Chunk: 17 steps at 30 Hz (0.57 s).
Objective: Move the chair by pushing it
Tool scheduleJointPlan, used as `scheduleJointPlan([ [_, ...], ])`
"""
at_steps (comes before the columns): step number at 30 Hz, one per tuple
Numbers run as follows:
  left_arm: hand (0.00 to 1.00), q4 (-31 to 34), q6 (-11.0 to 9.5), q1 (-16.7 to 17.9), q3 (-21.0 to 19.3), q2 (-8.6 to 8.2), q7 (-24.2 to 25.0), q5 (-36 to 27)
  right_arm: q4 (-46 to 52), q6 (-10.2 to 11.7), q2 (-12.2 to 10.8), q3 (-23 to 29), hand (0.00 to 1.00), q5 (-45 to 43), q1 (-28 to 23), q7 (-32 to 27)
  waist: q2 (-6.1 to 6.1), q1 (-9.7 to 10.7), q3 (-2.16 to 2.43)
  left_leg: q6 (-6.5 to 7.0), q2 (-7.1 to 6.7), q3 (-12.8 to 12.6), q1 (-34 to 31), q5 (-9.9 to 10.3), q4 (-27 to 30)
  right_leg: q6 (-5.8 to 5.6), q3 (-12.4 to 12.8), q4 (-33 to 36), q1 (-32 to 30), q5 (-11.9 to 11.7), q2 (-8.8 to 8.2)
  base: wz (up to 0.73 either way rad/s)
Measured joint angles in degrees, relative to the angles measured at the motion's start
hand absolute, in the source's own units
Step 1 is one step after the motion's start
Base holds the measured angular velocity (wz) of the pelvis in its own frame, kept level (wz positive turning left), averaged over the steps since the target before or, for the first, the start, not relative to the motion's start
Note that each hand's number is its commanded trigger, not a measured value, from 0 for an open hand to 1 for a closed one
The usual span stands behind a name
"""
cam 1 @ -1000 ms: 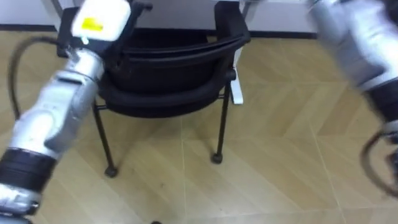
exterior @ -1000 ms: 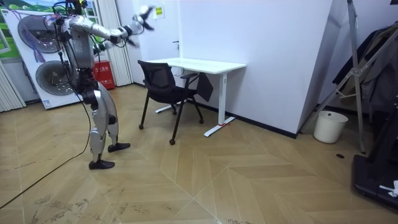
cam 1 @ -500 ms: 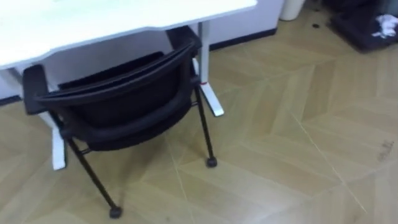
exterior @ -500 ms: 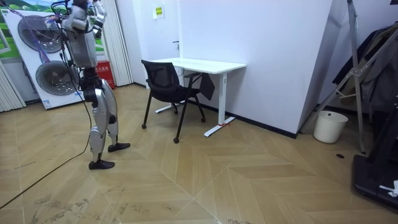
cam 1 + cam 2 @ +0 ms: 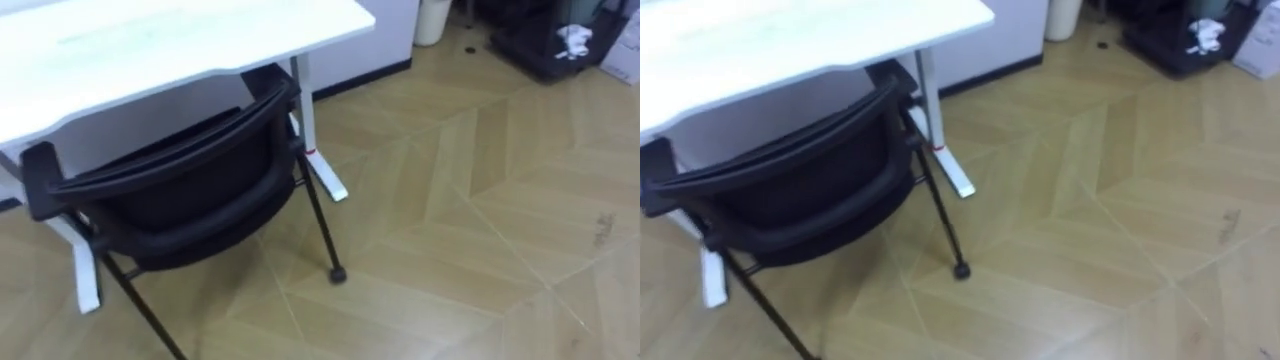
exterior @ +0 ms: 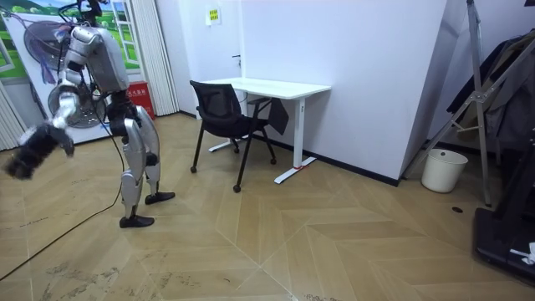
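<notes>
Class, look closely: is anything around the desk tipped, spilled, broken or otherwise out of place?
Nothing stands out. The black chair stands upright on its legs, its backrest close to the edge of the white desk, and the wooden floor shows no spill or damage.

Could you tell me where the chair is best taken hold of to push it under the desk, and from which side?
Take the top edge of the backrest of the chair, coming from behind, the side away from the desk. The backrest faces the robot, the seat points under the desk, and a leg ends in a castor, so a push there should roll it in.
</notes>
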<state>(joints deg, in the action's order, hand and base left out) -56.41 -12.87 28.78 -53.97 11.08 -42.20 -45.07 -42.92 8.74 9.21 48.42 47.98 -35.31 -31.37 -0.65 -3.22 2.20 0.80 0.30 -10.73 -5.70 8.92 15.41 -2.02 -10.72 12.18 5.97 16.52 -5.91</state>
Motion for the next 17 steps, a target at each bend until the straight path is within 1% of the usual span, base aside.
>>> scheduleJointPlan([
  [1, 0.0, -7.43, 0.03, 1.75, 4.08, -2.99, 3.43, 0.04, -9.04, -0.1, -3.43, -4.89, 0.0, -0.1, 0.02, 3.3, 0.06, 0.03, 0.05, -0.18, 0.15, -0.55, 0.84, 0.22, 0.15, 0.42, 0.78, 0.82, 0.16, 0.08, -0.13, -0.19],
  [2, 0.0, -10.32, 0.34, 2.41, 5.98, -4.67, 5.08, 0.19, -13.2, -0.13, -5.12, -6.73, 0.0, -0.28, 0.33, 4.89, 0.0, 0.05, 0.1, -0.33, 0.29, -0.8, 1.13, 0.36, 0.64, 0.61, 1.09, 1.0, 0.27, -0.02, -0.12, -0.26],
  [3, 0.0, -14.53, 2.02, 3.44, 9.31, -7.94, 8.06, 0.92, -20.25, -0.34, -7.89, -8.75, 0.0, -1.65, 1.77, 7.67, -0.16, 0.58, 0.03, -0.9, 0.66, -0.53, 1.17, 0.92, 2.34, 0.9, 0.49, 1.13, 0.59, -0.28, -0.21, -0.18],
  [4, 0.0, -17.7, 4.42, 4.04, 12.13, -10.2, 11.0, 2.37, -25.71, -1.52, -9.75, -9.53, 0.0, -4.67, 3.42, 9.44, -0.25, 1.9, -0.04, -1.43, 1.14, -0.24, 0.86, 1.75, 4.18, 0.96, -0.15, 1.11, 1.05, -0.2, -0.02, -0.1],
  [5, 0.0, -19.62, 5.49, 3.82, 13.3, -10.49, 12.72, 3.23, -27.77, -2.22, -10.21, -9.87, 0.0, -5.98, 4.11, 10.1, -0.25, 2.55, -0.03, -1.29, 1.2, -0.06, 0.76, 1.85, 4.55, 0.78, -0.2, 1.13, 1.36, -0.03, 0.1, 0.0],
  [6, 0.0, -22.42, 7.16, 2.95, 14.92, -10.45, 16.09, 4.69, -31.2, -3.65, -10.09, -10.88, 0.0, -7.87, 6.08, 11.23, -0.11, 3.32, -0.08, -1.21, 1.13, 0.22, 0.72, 2.24, 4.33, 0.24, -0.42, 1.44, 1.63, 0.44, 0.11, 0.11],
  [7, 0.0, -23.59, 7.54, 2.18, 17.12, -10.05, 19.48, 5.24, -33.44, -4.57, -9.22, -12.33, 0.0, -8.61, 7.64, 12.59, -0.12, 4.09, -0.13, -0.98, 0.9, 0.79, 0.37, 2.41, 4.42, 0.06, -0.64, 1.46, 1.68, 0.61, 0.12, 0.13],
  [8, 0.0, -23.62, 7.56, 1.85, 18.32, -9.82, 21.0, 5.75, -34.13, -4.93, -8.6, -13.51, 0.0, -9.06, 8.44, 13.29, -0.14, 4.43, -0.16, -0.97, 0.72, 1.1, 0.26, 2.4, 4.43, -0.07, -0.77, 1.44, 1.69, 0.52, 0.05, 0.1],
  [9, 0.0, -23.39, 7.55, 0.99, 21.33, -9.04, 23.55, 7.39, -35.55, -5.14, -7.13, -16.2, 0.0, -9.54, 10.13, 14.57, -0.21, 4.65, -0.2, -0.89, 0.24, 1.92, 0.2, 2.35, 4.42, -0.36, -0.81, 1.27, 1.69, 0.27, -0.07, 0.08],
  [10, 0.0, -23.28, 7.86, -0.46, 25.08, -7.69, 25.37, 9.12, -36.27, -5.41, -5.77, -19.45, 0.0, -9.78, 11.97, 15.37, -0.18, 4.66, -0.23, -0.68, 0.07, 2.08, 0.06, 2.19, 4.38, -0.69, -0.78, 1.15, 1.69, -0.02, -0.07, 0.07],
  [11, 0.0, -23.0, 8.0, -1.21, 26.94, -7.05, 26.14, 10.02, -36.5, -5.71, -5.08, -21.08, 0.0, -10.22, 12.97, 15.63, -0.14, 4.55, -0.25, -0.71, 0.03, 2.08, -0.04, 2.14, 4.38, -0.87, -0.58, 1.13, 1.65, -0.22, -0.05, 0.07],
  [12, 0.0, -21.99, 8.47, -2.72, 30.28, -6.13, 27.54, 11.78, -36.99, -6.2, -3.61, -23.89, 0.0, -10.8, 15.19, 16.1, -0.13, 4.55, -0.25, -0.74, -0.09, 1.99, -0.23, 2.1, 4.42, -0.59, -0.44, 1.04, 1.57, -0.81, -0.18, 0.1],
  [13, 0.0, -19.91, 9.51, -4.28, 33.04, -5.4, 28.56, 14.23, -36.91, -6.37, -2.43, -26.04, 0.0, -12.0, 17.19, 16.72, -0.14, 4.87, -0.25, -0.68, -0.08, 2.12, -0.83, 2.07, 5.03, -0.24, -0.87, 0.78, 1.51, -1.46, -0.26, 0.13],
  [14, 0.0, -19.0, 10.14, -4.97, 34.06, -5.13, 29.03, 15.64, -36.89, -6.4, -2.06, -26.66, 0.0, -12.34, 18.1, 17.19, -0.12, 5.04, -0.25, -0.63, -0.08, 2.22, -1.09, 2.1, 5.5, -0.28, -1.29, 0.66, 1.45, -1.59, -0.29, 0.15],
  [15, 0.0, -17.42, 11.02, -6.43, 35.59, -4.79, 29.92, 17.74, -36.27, -6.43, -1.88, -26.94, 0.0, -12.4, 19.59, 17.75, 0.05, 5.11, -0.35, -0.12, -0.1, 2.22, -1.42, 1.82, 6.09, -0.39, -1.76, 0.56, 1.48, -1.67, -0.35, 0.12],
  [16, 0.0, -16.04, 11.87, -7.6, 36.79, -4.6, 30.65, 19.06, -34.78, -7.12, -2.0, -27.18, 0.0, -12.16, 20.42, 17.9, 0.42, 5.17, -0.58, -0.05, -0.49, 2.36, -1.45, 1.78, 5.77, -0.66, -1.69, 0.22, 1.91, -1.67, -0.03, 0.12],
  [17, 0.0, -15.55, 12.24, -8.15, 37.33, -4.56, 30.86, 19.83, -34.4, -7.41, -2.21, -27.51, 0.0, -11.99, 20.64, 18.21, 0.65, 5.44, -0.73, 0.03, -0.78, 2.63, -1.2, 1.74, 5.5, -0.83, -1.56, -0.07, 2.21, -1.64, -0.03, 0.09],
])
